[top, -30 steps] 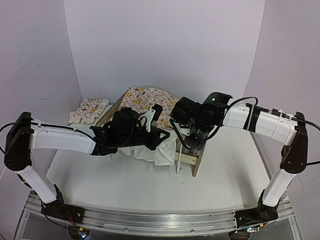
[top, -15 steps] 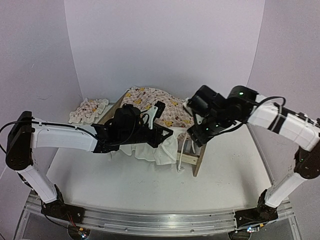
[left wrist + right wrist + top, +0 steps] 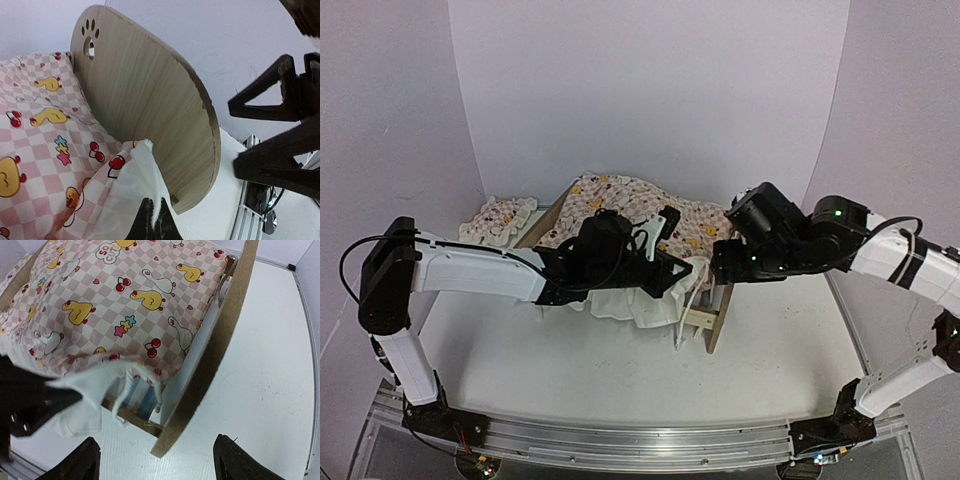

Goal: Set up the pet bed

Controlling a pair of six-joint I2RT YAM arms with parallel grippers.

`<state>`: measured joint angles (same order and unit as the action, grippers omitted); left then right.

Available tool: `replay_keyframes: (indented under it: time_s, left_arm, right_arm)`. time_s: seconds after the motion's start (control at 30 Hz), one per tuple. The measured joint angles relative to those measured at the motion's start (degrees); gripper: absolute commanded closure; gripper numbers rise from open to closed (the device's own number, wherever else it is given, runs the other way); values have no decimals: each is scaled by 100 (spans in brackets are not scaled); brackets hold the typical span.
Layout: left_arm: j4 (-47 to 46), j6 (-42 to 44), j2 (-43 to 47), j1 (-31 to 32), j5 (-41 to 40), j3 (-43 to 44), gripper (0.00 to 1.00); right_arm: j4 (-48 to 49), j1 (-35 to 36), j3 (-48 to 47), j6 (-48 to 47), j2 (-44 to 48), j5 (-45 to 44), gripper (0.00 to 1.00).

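Pet bed had the left gripper at its headboard end, jaws pressed together on the white ruffled edge of the pink checkered cover. That edge was pinched and drawn out close to the near edge of the headboard. The right gripper hung over the headboard's near end with its fingers spread wide and nothing between them, touching neither cover nor wood.

Around the two, the cover lay spread over the frame, duck and cherry print up, and its white ruffle spilled over the near side. Below the pinched edge, blue-and-white striped fabric showed under the cover. The headboard, with its paw-print cutout, stood upright at the bed's right end. The bed sat on the white table, toward the back and about midway between the arms. A small matching pillow lay on the table just beside the bed's left end.
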<state>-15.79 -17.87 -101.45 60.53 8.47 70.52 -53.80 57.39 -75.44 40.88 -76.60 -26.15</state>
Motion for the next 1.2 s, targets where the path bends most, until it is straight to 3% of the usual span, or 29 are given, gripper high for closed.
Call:
replay_keyframes:
  time_s: [0.17,0.3,0.37,0.57,0.67,0.73,0.77,0.8,1.0,1.2]
  left_arm:
    - [92,66,-173,125,-96,0,100]
    - [160,247,-173,122,-306,-2,99]
    - [240,319,-173,122,-404,-2,94]
    - [592,546,-173,129,-538,39,59]
    - [750,688,-114,168,-614,66,41]
    - [903,737,79,227,-723,11,32]
    - [953,750,260,260,-787,-81,12]
    - [973,758,503,295,-855,-223,2]
    - [715,741,2363,570,-1051,-1576,1]
    - [-1130,603,3016,1097,-1064,-3639,16]
  right_arm:
    - [339,-15,136,527,-551,-376,36]
    - [509,-15,595,870,-623,-549,47]
    - [575,-13,754,997,-664,-562,56]
    - [1029,-13,1139,1329,-686,-520,81]
    - [1093,-24,1187,1707,-686,-715,99]
    - [946,-101,1213,1768,-699,-981,100]
    - [894,-140,1220,1768,-697,-1029,100]
    - [894,-142,1220,1773,-697,-1036,100]
    - [785,-83,1099,1725,-697,-883,100]
    - [542,-83,938,1727,-662,-815,100]
